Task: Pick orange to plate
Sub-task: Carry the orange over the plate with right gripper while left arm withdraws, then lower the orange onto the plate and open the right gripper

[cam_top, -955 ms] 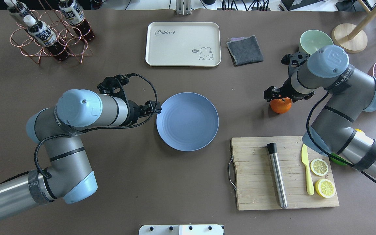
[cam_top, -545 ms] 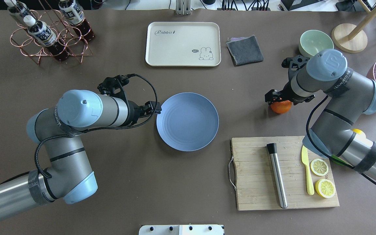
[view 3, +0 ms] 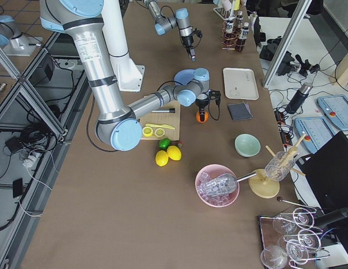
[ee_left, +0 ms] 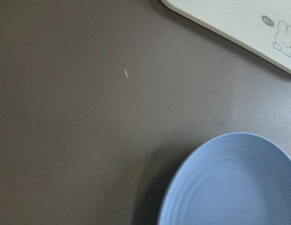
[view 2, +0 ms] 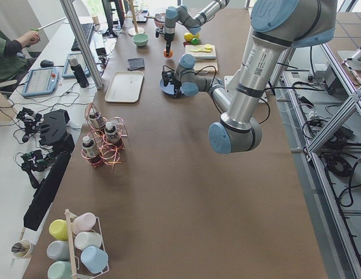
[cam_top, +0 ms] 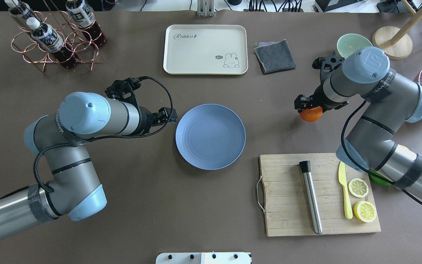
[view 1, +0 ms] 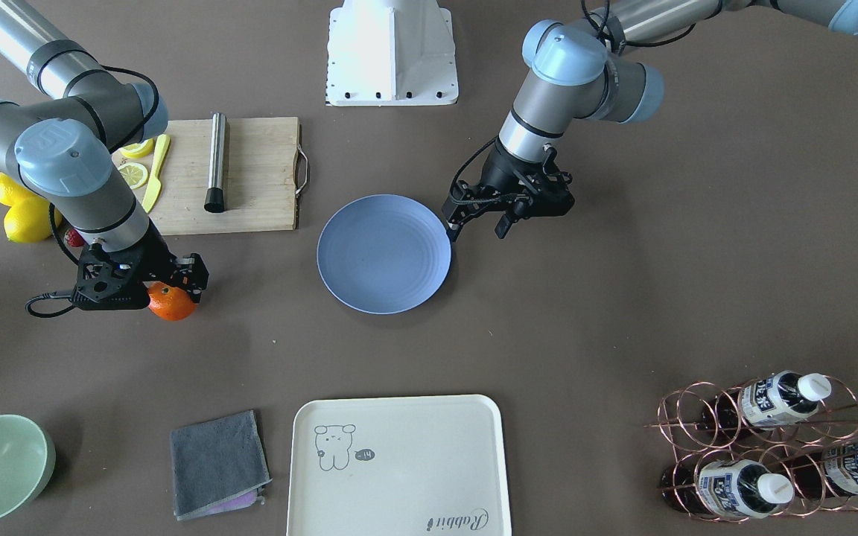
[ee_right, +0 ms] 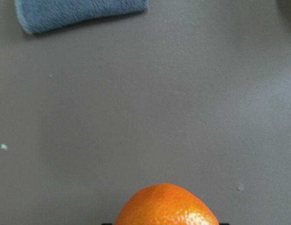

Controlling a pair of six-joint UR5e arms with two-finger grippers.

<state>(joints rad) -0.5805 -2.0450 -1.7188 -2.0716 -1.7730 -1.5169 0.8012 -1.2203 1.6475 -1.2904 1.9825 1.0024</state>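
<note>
The orange [cam_top: 310,115] sits between the fingers of my right gripper [cam_top: 309,109], which is shut on it, right of the plate and beyond the cutting board. The right wrist view shows only the orange's top [ee_right: 166,206] at the bottom edge, with bare table and the grey cloth ahead. The light blue plate [cam_top: 211,136] lies in the middle of the table with nothing on it. My left gripper [cam_top: 169,116] hovers just off the plate's left rim; its jaws look open and hold nothing. The left wrist view shows the plate's rim [ee_left: 239,187].
A wooden cutting board [cam_top: 288,194] in front of the orange carries a steel rod [cam_top: 310,198], a yellow knife [cam_top: 344,190] and lemon halves [cam_top: 358,187]. At the back stand a cream tray [cam_top: 205,49], a grey cloth [cam_top: 275,55], a green bowl [cam_top: 350,44] and a bottle rack [cam_top: 55,36].
My right gripper has closed on the orange, nudging it a little toward the far side and leftward. The left arm has drawn back slightly from the plate's rim.
</note>
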